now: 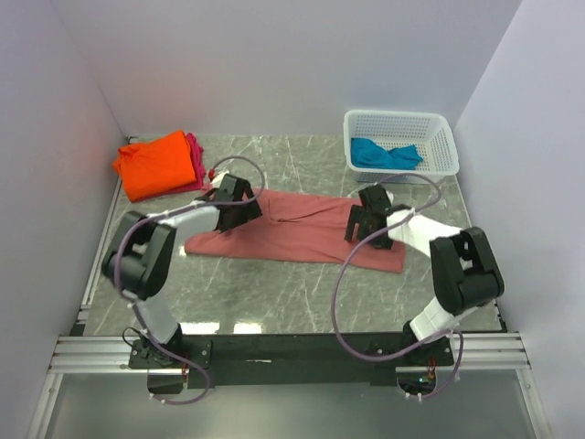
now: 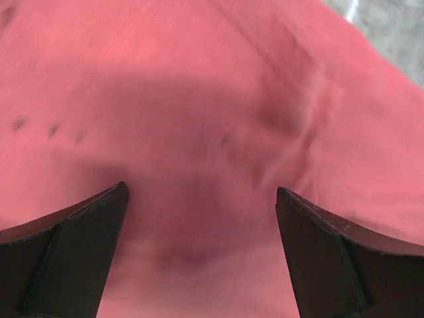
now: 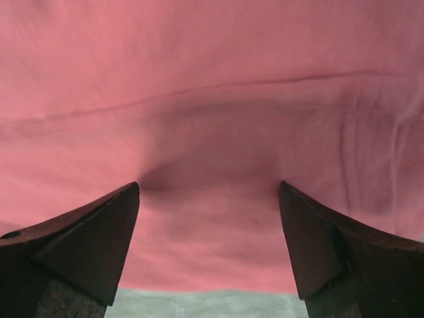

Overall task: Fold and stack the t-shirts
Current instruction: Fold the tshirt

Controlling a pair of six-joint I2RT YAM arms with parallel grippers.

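The salmon-pink t-shirt (image 1: 297, 233) lies stretched in a long band across the middle of the table. My left gripper (image 1: 239, 212) is down on its left part, jaws wide open, with pink cloth (image 2: 199, 132) filling the view between the fingers. Over the shirt's right part my right gripper (image 1: 362, 224) also stands open, and its tips press into the cloth (image 3: 212, 99) close to the near hem. A folded orange t-shirt (image 1: 157, 165) rests on a magenta t-shirt (image 1: 195, 155) at the back left. The teal t-shirt (image 1: 384, 154) lies in the basket.
A white mesh basket (image 1: 437, 126) stands at the back right against the wall. White walls close in the table on three sides. Grey marbled tabletop (image 3: 199, 305) shows just past the shirt's near hem, and the arms' cables loop over the near half of the table.
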